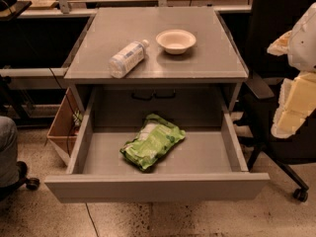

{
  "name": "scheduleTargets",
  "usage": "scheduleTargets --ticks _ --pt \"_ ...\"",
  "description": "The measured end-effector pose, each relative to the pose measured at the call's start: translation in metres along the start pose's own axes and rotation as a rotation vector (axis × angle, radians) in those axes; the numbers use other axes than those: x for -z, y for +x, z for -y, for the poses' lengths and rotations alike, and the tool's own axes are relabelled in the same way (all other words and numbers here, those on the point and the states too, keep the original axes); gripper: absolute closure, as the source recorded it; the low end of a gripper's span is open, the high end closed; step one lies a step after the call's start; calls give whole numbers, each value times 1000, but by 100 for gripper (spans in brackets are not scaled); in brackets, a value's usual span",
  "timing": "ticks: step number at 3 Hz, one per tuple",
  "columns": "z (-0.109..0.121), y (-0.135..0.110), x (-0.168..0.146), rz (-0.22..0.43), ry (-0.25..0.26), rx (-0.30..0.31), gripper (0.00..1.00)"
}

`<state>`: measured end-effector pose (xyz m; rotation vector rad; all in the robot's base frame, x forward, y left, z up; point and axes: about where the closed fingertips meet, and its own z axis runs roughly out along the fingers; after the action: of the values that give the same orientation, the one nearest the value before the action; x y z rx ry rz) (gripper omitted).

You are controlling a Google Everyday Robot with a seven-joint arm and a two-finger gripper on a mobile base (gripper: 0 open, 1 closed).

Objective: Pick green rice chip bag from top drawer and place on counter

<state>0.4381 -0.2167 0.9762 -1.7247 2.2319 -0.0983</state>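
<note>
Lying in the top drawer (158, 185), green rice chip bag (152, 141), your tool (294, 100) beyond the counter's (197, 63) right edge, fully open.

We see the grey bench (197, 65) carrying two things. A clear plastic bottle (128, 58) lies on its side at the front left, cap pointing back and right. A white bowl (176, 41) stands upright near the cap, not touching it. The tool (295, 100) hangs beyond the bench's right edge.
</note>
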Motion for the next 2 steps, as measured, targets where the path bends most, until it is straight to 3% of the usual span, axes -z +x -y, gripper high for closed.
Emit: scheduleTargets --ticks 1,2 --pt "0 0 0 0 0 0 0" --pt "-5 -11 -24 33 -9 2 0"
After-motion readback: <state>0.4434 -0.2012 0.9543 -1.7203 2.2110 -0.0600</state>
